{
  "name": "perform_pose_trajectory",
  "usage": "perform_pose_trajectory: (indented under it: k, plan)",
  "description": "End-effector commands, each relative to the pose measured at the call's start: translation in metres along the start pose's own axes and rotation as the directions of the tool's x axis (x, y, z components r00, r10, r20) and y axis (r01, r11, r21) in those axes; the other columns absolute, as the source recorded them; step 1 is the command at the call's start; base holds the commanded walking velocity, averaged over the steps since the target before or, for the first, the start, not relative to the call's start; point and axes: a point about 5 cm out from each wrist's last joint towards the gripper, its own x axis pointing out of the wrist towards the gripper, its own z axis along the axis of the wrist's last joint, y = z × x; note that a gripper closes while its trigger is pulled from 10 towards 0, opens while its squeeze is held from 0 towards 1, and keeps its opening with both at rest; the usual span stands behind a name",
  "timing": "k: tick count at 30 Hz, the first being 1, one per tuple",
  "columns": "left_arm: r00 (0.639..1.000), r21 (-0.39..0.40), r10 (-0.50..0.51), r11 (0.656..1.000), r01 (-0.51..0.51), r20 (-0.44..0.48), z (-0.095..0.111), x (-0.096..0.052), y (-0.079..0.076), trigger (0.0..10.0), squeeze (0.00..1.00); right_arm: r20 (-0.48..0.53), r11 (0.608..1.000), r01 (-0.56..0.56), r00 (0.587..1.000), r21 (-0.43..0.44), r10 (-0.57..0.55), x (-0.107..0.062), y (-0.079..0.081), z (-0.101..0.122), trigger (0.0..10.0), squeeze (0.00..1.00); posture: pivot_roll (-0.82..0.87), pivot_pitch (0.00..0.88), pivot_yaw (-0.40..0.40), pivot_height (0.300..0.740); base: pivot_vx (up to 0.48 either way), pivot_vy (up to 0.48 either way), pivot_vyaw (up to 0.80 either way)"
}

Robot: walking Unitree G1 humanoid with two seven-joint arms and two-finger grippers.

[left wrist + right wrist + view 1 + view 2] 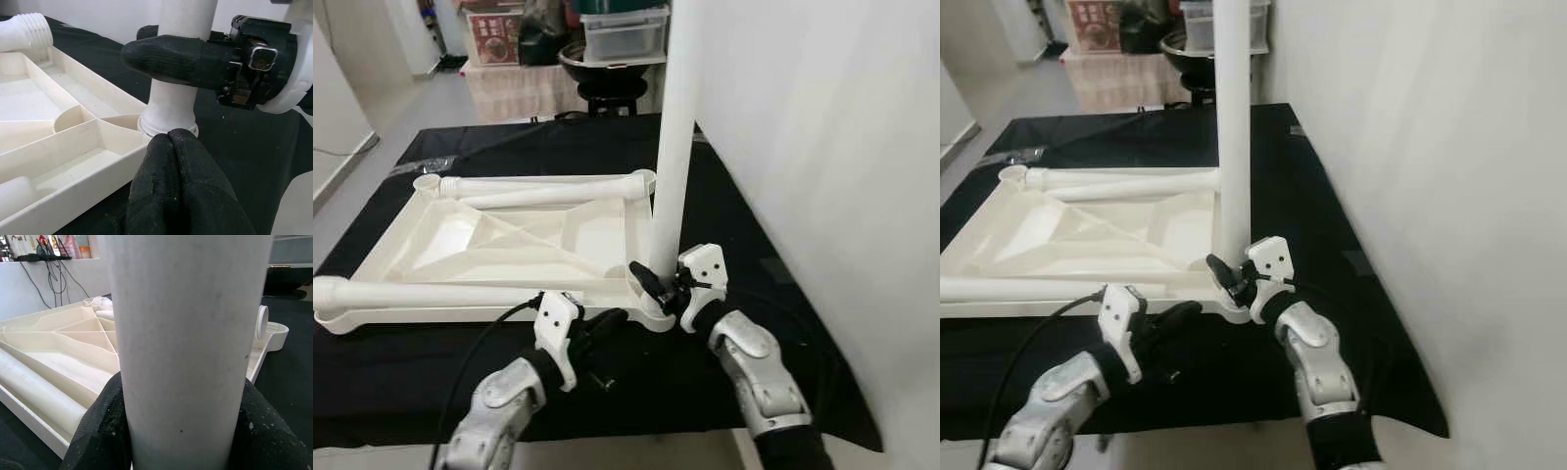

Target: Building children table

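An upturned cream plastic tabletop (509,240) lies on a black cloth (783,255), its underside a grid of raised ribs running in diagonals between shallow compartments, with a round socket at each corner. One white table leg (674,137) stands upright in the corner socket nearest the right gripper (658,284), whose two black fingers (98,431) are clamped around the leg's base — one finger on each side, just above the socket collar. The leg is a plain, smooth tube, faintly speckled in the right wrist view. The left gripper (607,321) sits just beside that same corner, to the left of the right gripper, its fingers (176,186) pressed together with nothing between them; their tips reach the tabletop's edge, though whether they actually touch it is hard to make out. Two more legs lie loose on the tabletop: one (421,294) along the near edge beyond the left gripper, another (543,186) along the far edge, apparently with a further tube tucked beside it. A white wall (842,147) rises right of the right gripper.
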Motion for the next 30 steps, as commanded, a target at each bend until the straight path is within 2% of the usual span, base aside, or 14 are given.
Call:
perform_pose_trajectory:
  k: [1, 3, 4, 7, 10, 11, 12, 13, 18, 24, 25, 26, 27, 30]
  plan:
    - [1.000, 0.013, 0.023, 1.000, -0.023, -0.018, -0.002, -0.004, 0.004, 10.0, 0.00, -0.103, 0.997, 0.024, 0.995, 0.075, -0.016, -0.004, 0.000, -0.023, 10.0, 0.00, -0.14, 0.105, 0.027, 0.740, 0.000, 0.000, 0.00]
    - [0.999, 0.014, 0.029, 0.999, -0.029, -0.017, -0.002, -0.003, 0.005, 10.0, 0.00, -0.099, 0.994, 0.038, 0.995, 0.106, -0.027, -0.006, 0.000, -0.021, 10.0, 0.00, -0.14, 0.102, 0.026, 0.740, 0.000, 0.000, 0.00]
    - [0.999, 0.015, 0.032, 0.999, -0.032, -0.016, -0.002, -0.003, 0.005, 10.0, 0.00, -0.085, 0.988, 0.017, 0.996, 0.154, -0.004, -0.008, -0.001, -0.017, 10.0, 1.00, -0.14, 0.099, 0.025, 0.740, 0.000, 0.000, 0.00]
    - [0.999, 0.015, 0.032, 0.999, -0.032, -0.017, -0.002, -0.003, 0.004, 10.0, 0.00, -0.070, 0.986, -0.009, 0.997, 0.167, 0.021, -0.009, 0.002, -0.011, 10.0, 1.00, -0.13, 0.096, 0.025, 0.740, 0.000, 0.000, 0.00]
    - [0.999, 0.014, 0.026, 1.000, -0.026, -0.019, -0.003, -0.002, 0.004, 10.0, 0.00, -0.039, 0.986, -0.140, 0.989, 0.087, 0.143, -0.002, -0.005, 0.007, 10.0, 1.00, -0.13, 0.092, 0.025, 0.740, 0.000, 0.000, 0.00]
    - [1.000, 0.013, 0.023, 1.000, -0.023, -0.019, -0.003, -0.001, 0.003, 10.0, 0.00, -0.042, 0.976, -0.213, 0.976, 0.041, 0.215, 0.002, -0.010, 0.014, 10.0, 0.84, -0.13, 0.092, 0.023, 0.740, 0.000, 0.000, 0.00]
    - [1.000, 0.012, 0.021, 1.000, -0.021, -0.019, -0.003, -0.001, 0.003, 10.0, 0.00, -0.060, 0.952, -0.305, 0.951, -0.013, 0.303, 0.006, -0.016, 0.020, 10.0, 0.00, -0.13, 0.090, 0.021, 0.740, 0.000, 0.000, 0.00]
    - [1.000, 0.012, 0.021, 1.000, -0.021, -0.019, -0.003, -0.001, 0.003, 10.0, 0.00, -0.060, 0.952, -0.305, 0.951, -0.013, 0.303, 0.006, -0.016, 0.020, 10.0, 0.00, -0.13, 0.090, 0.021, 0.740, 0.000, 0.000, 0.00]
    - [1.000, 0.013, 0.023, 1.000, -0.023, -0.016, -0.003, -0.001, 0.001, 10.0, 0.00, -0.128, 0.861, -0.506, 0.859, -0.061, 0.496, 0.016, -0.038, 0.037, 10.0, 0.00, -0.11, 0.090, 0.010, 0.740, 0.000, 0.000, 0.00]
    - [0.999, 0.015, 0.028, 0.999, -0.028, -0.016, -0.004, -0.002, 0.000, 10.0, 0.00, -0.133, 0.841, -0.540, 0.835, -0.015, 0.534, 0.025, -0.051, 0.049, 10.0, 0.00, -0.10, 0.092, 0.006, 0.740, 0.000, 0.000, 0.00]
    - [0.999, 0.016, 0.029, 0.999, -0.029, -0.016, -0.004, -0.002, -0.001, 10.0, 0.00, -0.140, 0.832, -0.555, 0.824, -0.003, 0.549, 0.025, -0.053, 0.051, 2.4, 0.00, -0.10, 0.093, 0.005, 0.740, 0.000, 0.000, 0.00]
    - [0.999, 0.016, 0.029, 0.999, -0.029, -0.016, -0.004, -0.002, -0.001, 10.0, 0.00, -0.140, 0.832, -0.555, 0.824, -0.003, 0.549, 0.025, -0.053, 0.051, 2.4, 0.00, -0.10, 0.093, 0.005, 0.740, 0.000, 0.000, 0.00]
    - [0.999, 0.016, 0.030, 0.999, -0.030, -0.017, -0.004, -0.002, -0.001, 10.0, 0.00, -0.148, 0.829, -0.559, 0.820, 0.003, 0.553, 0.025, -0.055, 0.052, 0.2, 0.00, -0.10, 0.093, 0.005, 0.740, 0.000, 0.000, 0.00]
    - [0.999, 0.017, 0.030, 0.999, -0.030, -0.017, -0.004, -0.003, -0.001, 10.0, 0.00, -0.150, 0.826, -0.563, 0.816, 0.015, 0.559, 0.026, -0.057, 0.053, 0.0, 0.00, -0.10, 0.096, 0.005, 0.740, 0.000, 0.000, 0.00]
